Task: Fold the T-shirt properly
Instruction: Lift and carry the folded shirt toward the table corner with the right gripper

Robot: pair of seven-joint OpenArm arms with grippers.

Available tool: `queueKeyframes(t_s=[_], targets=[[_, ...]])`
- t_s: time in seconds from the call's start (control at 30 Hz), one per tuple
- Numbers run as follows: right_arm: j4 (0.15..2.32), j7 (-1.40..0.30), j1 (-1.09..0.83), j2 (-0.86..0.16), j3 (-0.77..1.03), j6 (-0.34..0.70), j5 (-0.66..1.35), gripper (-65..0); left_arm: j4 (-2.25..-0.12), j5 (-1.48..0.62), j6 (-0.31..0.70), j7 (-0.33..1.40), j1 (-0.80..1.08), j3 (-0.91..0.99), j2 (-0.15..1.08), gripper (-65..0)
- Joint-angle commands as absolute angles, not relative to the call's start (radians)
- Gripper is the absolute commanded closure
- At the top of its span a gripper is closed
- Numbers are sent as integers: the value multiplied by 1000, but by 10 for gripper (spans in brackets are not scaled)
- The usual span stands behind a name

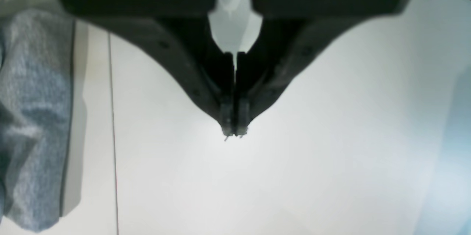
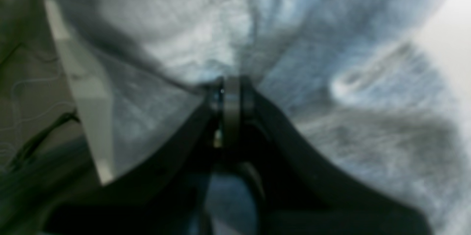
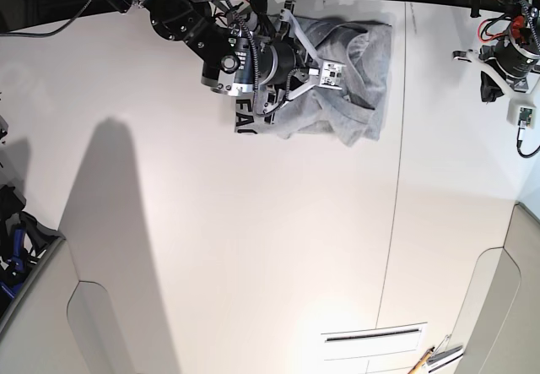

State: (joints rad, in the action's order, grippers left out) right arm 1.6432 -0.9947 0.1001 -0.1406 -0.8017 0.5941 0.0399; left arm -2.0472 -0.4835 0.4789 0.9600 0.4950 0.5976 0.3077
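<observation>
Right gripper [image 2: 232, 98] apparently pinches the crumpled T-shirt [image 3: 350, 78] to reposition it, while left gripper [image 1: 234, 126] waits closed and empty.

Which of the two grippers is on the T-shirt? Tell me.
The right gripper, shut on the grey T-shirt at the table's far edge. The left gripper hangs shut over bare table, holding nothing.

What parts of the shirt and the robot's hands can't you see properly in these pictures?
- Lettering on the T-shirt: base view, only a few black letters peek out; the right arm covers the rest.
- Right gripper: right wrist view is blurred, so where its fingers pinch the cloth is unclear.
- T-shirt in the left wrist view: cut off by the left edge.
- Left gripper: tiny in the base view, at the right edge.
</observation>
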Motion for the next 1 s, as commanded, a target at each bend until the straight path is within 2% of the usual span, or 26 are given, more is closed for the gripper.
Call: queueKeyframes(t_s=[0.0, 0.17, 0.3, 0.4, 0.47, 0.67, 0.97], targets=[[1608, -1005, 113, -135, -801, 592, 34, 0, -2060, -490, 474, 938, 493, 603, 318, 0], [1419, -969, 111, -135, -799, 520, 85, 0, -2060, -490, 474, 938, 494, 603, 318, 0], [1360, -980, 84, -135, -737, 312, 21, 0, -2060, -490, 474, 938, 494, 603, 318, 0], [1362, -979, 56, -134, -613, 171, -78, 0, -2060, -496, 474, 938, 493, 603, 318, 0], [1362, -981, 52, -133, -511, 116, -98, 0, -2060, -511, 474, 937, 493, 603, 318, 0], [1362, -980, 52, -133, -173, 99, -85, 0, -2060, -535, 475, 938, 493, 603, 318, 0], [1362, -1015, 52, -133, 282, 105, 88, 0, -2060, -543, 475, 937, 493, 603, 319, 0]])
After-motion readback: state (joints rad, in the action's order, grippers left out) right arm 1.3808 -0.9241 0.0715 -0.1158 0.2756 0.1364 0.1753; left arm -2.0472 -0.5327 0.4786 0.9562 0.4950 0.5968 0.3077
